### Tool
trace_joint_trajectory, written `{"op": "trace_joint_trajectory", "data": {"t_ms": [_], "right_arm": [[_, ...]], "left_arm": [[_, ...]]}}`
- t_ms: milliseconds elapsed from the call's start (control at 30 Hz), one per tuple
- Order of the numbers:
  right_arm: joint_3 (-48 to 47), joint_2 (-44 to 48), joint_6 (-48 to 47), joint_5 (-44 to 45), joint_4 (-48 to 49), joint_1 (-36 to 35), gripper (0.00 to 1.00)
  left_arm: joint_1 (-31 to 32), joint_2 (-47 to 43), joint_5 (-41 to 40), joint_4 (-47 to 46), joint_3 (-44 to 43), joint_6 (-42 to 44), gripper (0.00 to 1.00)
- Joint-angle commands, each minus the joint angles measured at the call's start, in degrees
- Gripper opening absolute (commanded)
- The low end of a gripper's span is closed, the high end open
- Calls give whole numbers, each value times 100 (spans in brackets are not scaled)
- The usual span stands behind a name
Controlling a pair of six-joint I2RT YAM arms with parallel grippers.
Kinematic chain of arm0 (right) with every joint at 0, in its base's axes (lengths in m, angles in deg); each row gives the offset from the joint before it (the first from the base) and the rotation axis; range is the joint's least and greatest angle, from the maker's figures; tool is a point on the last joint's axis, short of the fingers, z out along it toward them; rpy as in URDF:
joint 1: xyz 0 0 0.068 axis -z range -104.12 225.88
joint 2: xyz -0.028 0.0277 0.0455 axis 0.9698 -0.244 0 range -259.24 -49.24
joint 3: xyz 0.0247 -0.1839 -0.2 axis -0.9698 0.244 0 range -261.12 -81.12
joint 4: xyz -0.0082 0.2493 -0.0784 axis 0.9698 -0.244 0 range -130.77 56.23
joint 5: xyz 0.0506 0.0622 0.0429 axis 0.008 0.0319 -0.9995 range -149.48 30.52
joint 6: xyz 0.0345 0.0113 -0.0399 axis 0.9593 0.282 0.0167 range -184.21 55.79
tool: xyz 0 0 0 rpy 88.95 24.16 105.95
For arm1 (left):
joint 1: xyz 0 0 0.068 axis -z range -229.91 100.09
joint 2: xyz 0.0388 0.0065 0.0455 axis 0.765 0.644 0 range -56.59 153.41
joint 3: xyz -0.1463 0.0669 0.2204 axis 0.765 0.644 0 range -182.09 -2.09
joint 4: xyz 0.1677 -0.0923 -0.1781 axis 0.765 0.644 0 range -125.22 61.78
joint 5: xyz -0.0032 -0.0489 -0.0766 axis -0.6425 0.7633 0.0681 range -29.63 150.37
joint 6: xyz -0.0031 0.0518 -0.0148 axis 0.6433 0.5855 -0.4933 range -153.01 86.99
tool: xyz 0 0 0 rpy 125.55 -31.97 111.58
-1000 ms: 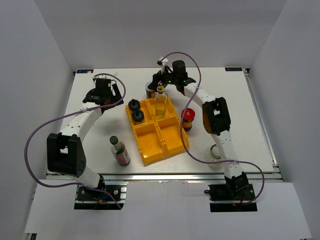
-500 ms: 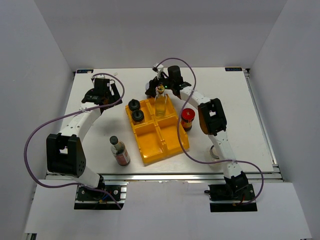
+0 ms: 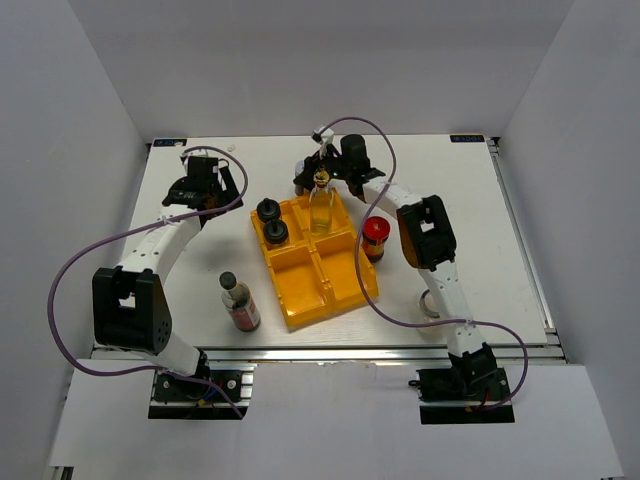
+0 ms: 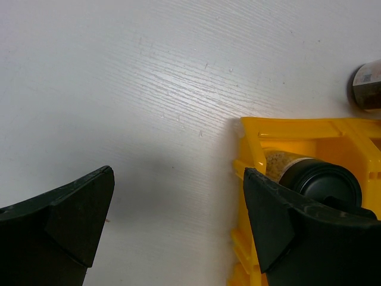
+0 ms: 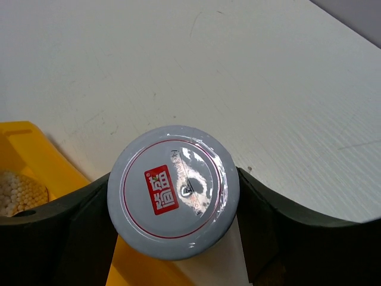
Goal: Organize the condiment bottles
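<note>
Right gripper [image 3: 318, 174] on the silver-lidded jar [image 5: 172, 190] behind the yellow tray [image 3: 300, 300].
We see its fingers [image 5: 265, 229] lying against both sides of the jar (the lid fills the gap between them), which stands on the table just beyond the tray's far edge. The left gripper [image 4: 178, 220] gapes wide just left of the tray, holding nothing. The tall clear bottle [image 3: 321, 205] and two black-lidded jars [image 3: 268, 210] stand in the tray's far compartments. The red-lidded jar [image 3: 375, 236] stands just right of the tray.
</note>
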Motion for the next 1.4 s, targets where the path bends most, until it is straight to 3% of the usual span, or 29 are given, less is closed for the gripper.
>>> {"op": "trace_joint_trajectory", "data": {"t_ms": [0,133,367,667,900,1067,1200,1367], "right_arm": [[286,589,325,71,625,129,38],[401,845,737,89,1047,287,22],[962,1846,871,344,1442,612,13],[3501,4664,344,730,1514,903,4],[5005,6626,185,635,565,868,0],[6303,8197,-175,852,12,159,0],[6921,8824,-132,872,-95,-528,0],[7151,8555,-148,1283,63,-1625,0]], "left_arm": [[-25,-214,-178,15,-85,-38,98],[-25,-354,-249,60,-191,-55,98],[-25,-740,-372,147,-296,-213,98],[-25,-1180,-302,218,-147,-451,98],[-25,-1303,-258,288,-7,-618,98],[-25,-1470,-170,288,204,-749,98],[-25,-1655,-126,227,432,-873,98],[-25,-1874,-292,305,661,-1092,98]]}}
